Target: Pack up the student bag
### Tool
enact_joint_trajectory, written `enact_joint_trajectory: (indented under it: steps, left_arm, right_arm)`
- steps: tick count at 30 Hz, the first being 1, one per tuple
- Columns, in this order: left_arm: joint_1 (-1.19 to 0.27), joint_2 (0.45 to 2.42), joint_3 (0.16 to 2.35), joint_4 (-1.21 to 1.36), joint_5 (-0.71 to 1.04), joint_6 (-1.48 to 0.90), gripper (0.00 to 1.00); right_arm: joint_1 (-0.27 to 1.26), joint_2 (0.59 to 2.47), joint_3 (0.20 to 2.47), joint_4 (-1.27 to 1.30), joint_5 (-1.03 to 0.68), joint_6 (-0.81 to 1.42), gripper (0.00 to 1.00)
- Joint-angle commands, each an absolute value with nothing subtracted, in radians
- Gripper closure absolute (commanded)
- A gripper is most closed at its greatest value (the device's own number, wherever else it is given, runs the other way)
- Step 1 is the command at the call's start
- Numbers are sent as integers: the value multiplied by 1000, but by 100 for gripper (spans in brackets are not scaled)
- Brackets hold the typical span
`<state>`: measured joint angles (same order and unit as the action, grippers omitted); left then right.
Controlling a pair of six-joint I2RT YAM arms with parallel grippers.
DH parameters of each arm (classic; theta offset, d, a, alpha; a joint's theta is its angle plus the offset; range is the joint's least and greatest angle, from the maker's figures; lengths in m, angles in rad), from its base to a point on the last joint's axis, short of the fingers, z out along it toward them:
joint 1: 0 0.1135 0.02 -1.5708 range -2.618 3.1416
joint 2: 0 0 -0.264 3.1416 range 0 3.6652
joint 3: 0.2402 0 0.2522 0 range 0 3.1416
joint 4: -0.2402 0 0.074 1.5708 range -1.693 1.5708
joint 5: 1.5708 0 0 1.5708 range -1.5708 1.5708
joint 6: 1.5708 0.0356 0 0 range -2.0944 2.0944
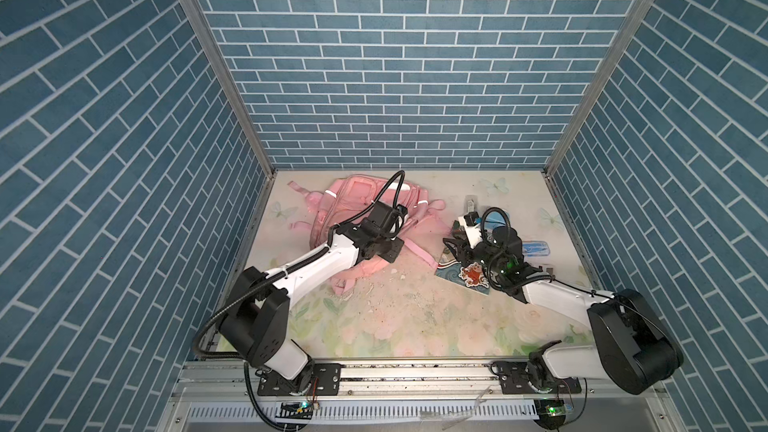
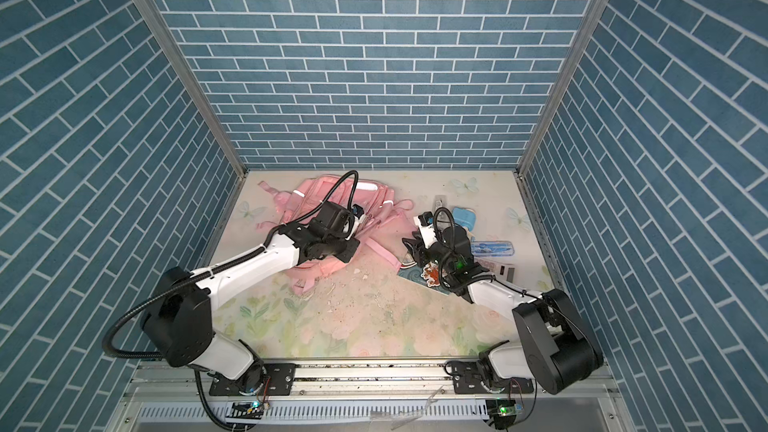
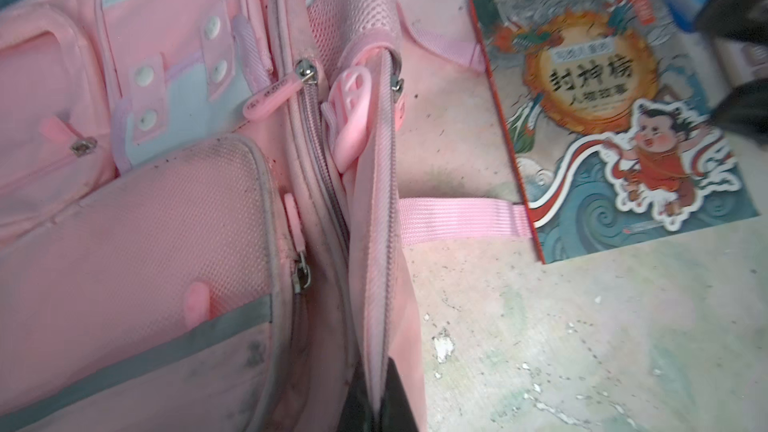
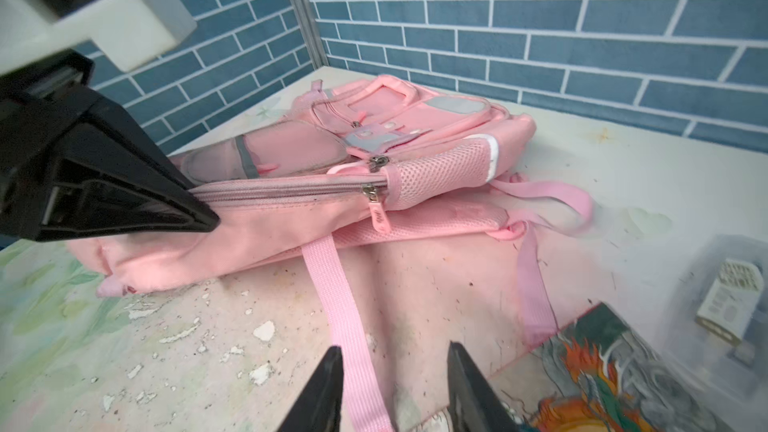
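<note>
Pink bag [image 1: 353, 197] lies flat at 11 o'clock on table [image 1: 415, 317] — my left pincer [image 3: 376, 409] pinches its zip edge. My right pincer [image 4: 395, 349] spread, at 2 o'clock, strap [image 4: 332, 284] inside gap — not gripped.

Left gripper [image 3: 376, 384] pinched closed — right gripper [image 4: 395, 351] with jaws parted.

On the table [image 1: 415, 326] the student bag [image 1: 353, 195] lies at the back left with my left pincer [image 3: 376, 405] on its near edge, the book [image 1: 469, 276] to its right, a strap [image 3: 457, 218] reaching between them under my right pincer [image 4: 395, 349], a case [image 1: 536, 249] further right.
</note>
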<state>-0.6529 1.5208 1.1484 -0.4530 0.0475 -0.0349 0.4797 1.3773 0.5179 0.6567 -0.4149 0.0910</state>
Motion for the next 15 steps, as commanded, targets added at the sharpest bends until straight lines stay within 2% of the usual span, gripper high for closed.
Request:
enact_joint_trajectory:
  steps: [1,15]
  left_arm:
    - [-656,1462,1204,-456,94,-6,100]
    - [-655,1344,1201,-465,193,25,100]
  right_arm:
    - [485,1428,520,808,-518,31,58]
    - [517,1693,650,1030,-676,77,59]
